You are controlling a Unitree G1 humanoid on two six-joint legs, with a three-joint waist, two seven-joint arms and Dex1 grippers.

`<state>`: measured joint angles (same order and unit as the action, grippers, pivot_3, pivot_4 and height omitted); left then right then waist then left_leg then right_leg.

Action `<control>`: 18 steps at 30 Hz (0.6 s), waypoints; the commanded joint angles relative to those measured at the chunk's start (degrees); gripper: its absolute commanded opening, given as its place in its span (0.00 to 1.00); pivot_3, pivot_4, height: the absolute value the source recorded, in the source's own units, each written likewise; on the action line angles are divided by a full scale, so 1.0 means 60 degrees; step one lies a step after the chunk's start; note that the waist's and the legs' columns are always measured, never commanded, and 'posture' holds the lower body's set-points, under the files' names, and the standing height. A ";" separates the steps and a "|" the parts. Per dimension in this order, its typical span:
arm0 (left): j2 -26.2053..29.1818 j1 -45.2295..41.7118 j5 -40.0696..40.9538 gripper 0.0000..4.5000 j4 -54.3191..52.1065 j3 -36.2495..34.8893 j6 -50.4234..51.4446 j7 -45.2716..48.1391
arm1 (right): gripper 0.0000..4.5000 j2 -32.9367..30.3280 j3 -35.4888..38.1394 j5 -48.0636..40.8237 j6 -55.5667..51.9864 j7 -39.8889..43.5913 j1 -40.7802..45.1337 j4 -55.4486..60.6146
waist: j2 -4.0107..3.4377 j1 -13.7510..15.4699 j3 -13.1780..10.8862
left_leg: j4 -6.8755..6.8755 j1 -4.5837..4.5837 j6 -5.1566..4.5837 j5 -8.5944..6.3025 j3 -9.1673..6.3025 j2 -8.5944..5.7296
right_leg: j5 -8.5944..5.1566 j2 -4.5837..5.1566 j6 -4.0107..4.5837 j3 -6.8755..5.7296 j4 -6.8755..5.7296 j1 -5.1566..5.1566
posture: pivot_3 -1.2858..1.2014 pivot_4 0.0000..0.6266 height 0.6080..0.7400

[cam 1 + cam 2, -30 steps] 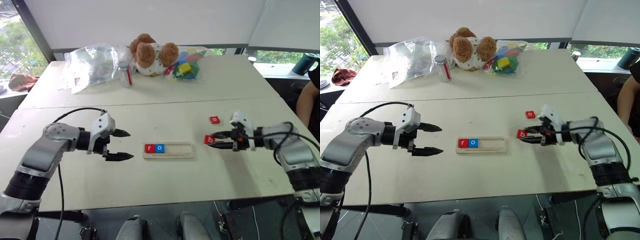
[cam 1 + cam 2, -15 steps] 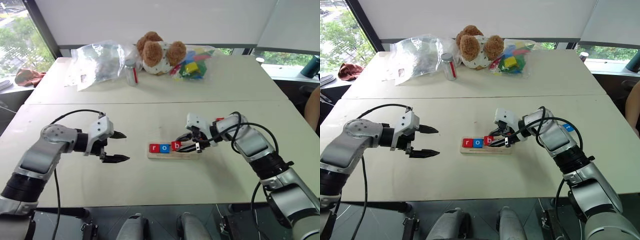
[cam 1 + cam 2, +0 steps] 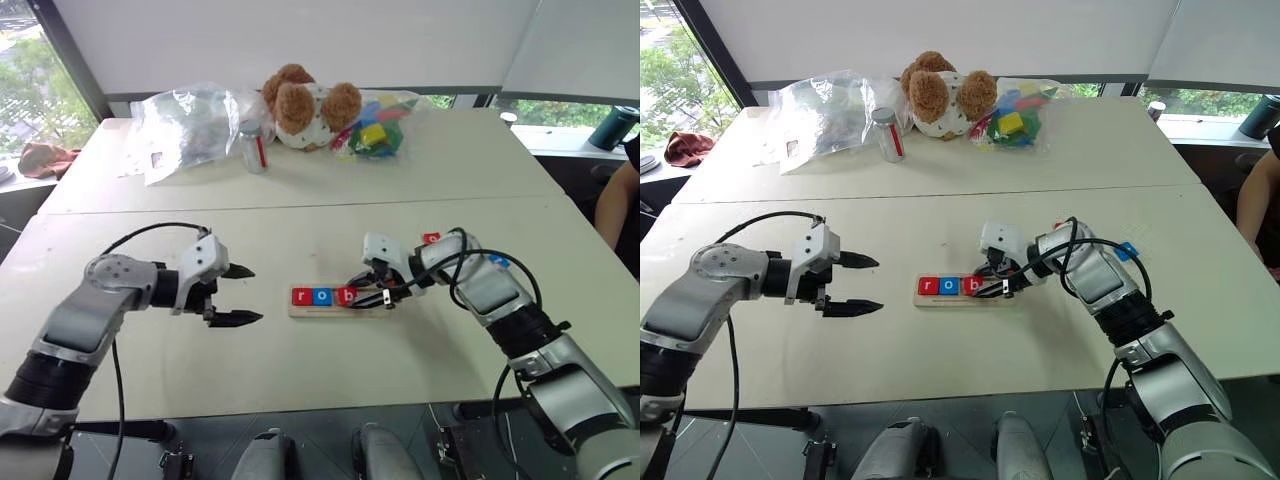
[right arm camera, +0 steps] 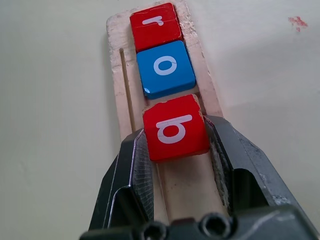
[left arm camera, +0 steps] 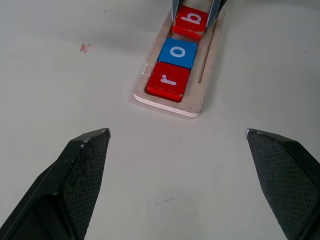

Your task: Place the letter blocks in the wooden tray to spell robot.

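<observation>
Our right gripper [image 4: 175, 132] is clamped on the red b block [image 4: 175, 128] by its two side edges, over the wooden tray [image 4: 117, 75] just beside the blue o [image 4: 165, 69] and red r [image 4: 155, 26]. We judge it light, rigid and smooth-faced, best pinched across opposite edges. Our left gripper [image 3: 238, 294] hangs spread wide and empty, near the tray's r end.

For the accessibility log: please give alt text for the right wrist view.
The right gripper is shut on a red "b" block, held over the wooden tray just in front of a blue "o" block and a red "r" block already seated in its groove, on a pale table.
</observation>
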<state>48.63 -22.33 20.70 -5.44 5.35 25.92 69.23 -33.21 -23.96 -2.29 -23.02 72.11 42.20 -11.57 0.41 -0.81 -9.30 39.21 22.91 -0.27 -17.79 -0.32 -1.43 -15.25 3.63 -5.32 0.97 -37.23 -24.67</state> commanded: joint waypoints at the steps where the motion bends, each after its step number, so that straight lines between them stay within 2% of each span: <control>1: 0.0021 0.0011 0.0132 1.00 -0.0336 -0.0295 0.0018 -0.0088 | 0.25 0.0176 0.0090 0.0029 0.0145 -0.0019 0.0250 0.0033 | 0.0000 0.0001 0.0000 | 0.0000 0.0000 0.0002 0.0001 0.0000 0.0000 | 0.0000 0.0000 0.0000 0.0000 0.0000 0.0000 | 0.52 0.24 1.00; 17: -0.0079 -0.0056 0.0053 1.00 -0.0229 -0.0231 -0.0055 -0.0279 | 0.25 0.0592 0.0100 -0.0015 -0.0152 -0.0150 0.0085 0.0188 | 0.0000 0.0000 0.0000 | 0.0000 0.0000 0.0028 0.0016 0.0000 0.0000 | 0.0000 0.0000 0.0000 -0.0001 -0.0001 0.0000 | 0.52 0.24 1.00; 18: -0.0084 -0.0072 0.0048 1.00 -0.0218 -0.0218 -0.0060 -0.0283 | 0.37 0.0591 0.0120 -0.0024 -0.0165 -0.0173 0.0072 0.0212 | 0.0000 0.0001 0.0000 | 0.0000 0.0000 0.0028 0.0016 0.0000 0.0000 | 0.0000 0.0000 0.0000 0.0000 -0.0001 0.0000 | 0.52 0.24 1.00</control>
<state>48.10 -22.17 20.67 -5.76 5.35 25.95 67.51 -30.15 -23.98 -1.93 -23.90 71.23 42.42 -12.39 0.41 -0.81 -9.30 39.21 22.90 -0.10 -17.70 -0.33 -1.43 -15.25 3.63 -5.32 0.97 -37.23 -24.67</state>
